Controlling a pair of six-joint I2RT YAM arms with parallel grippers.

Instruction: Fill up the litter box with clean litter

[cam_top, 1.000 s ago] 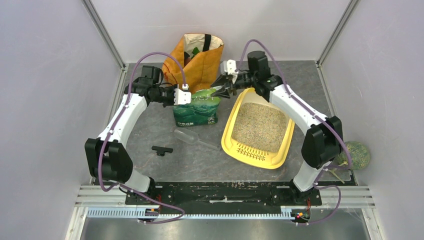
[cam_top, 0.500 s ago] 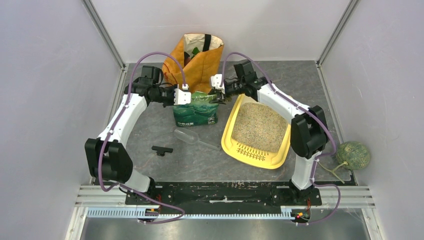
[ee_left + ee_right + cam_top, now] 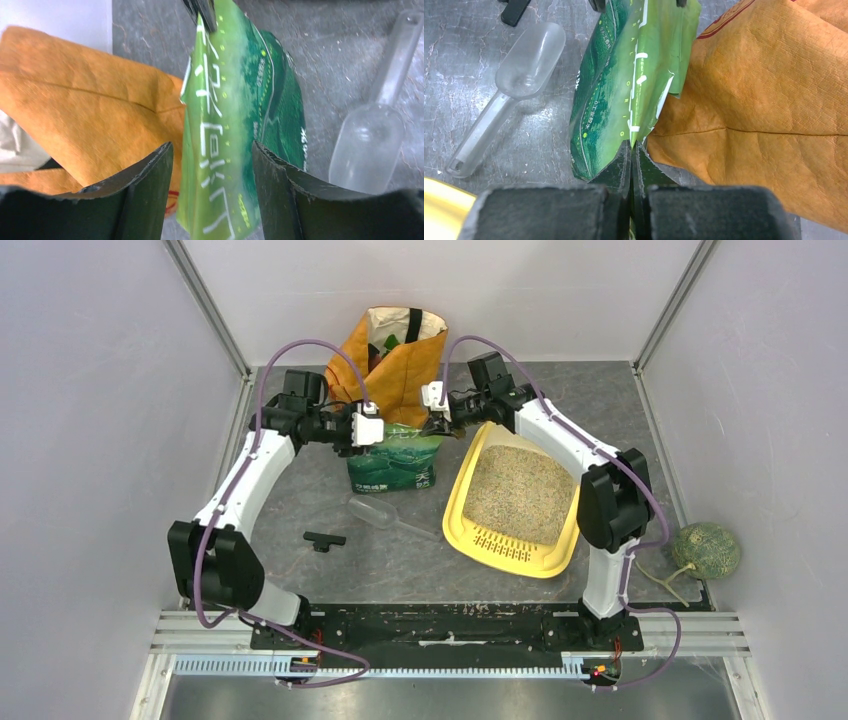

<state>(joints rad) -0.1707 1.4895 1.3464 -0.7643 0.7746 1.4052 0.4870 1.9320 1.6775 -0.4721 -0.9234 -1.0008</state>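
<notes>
Overhead, both wrists cover the top edge of the green bag [image 3: 393, 465], so its mouth cannot be seen there, and nothing shows what is inside it. From the left wrist its white characters are blurred and the clear scoop's handle end is in view. From the right wrist only a yellow corner of the litter box [image 3: 439, 200] shows, at seven o'clock in that view. The orange bag [image 3: 400, 365] stands open, but its contents are too small to name.

The left gripper [image 3: 211, 147] stands wide, one finger on each side of the green bag's upper edge, apparently not pressing it. The right gripper [image 3: 631, 147] is pinched tight on that edge at the opposite end.

One litter box lies on the table [image 3: 380, 560] between three and four o'clock of the green bag, just beside it, with a bed of tan litter [image 3: 520, 490] spread across its floor. One orange bag is at twelve o'clock of the green bag, touching it. One scoop lies at about six, one small black piece [image 3: 323, 539] near seven. One round green object [image 3: 706, 548] sits at the table's right edge.
</notes>
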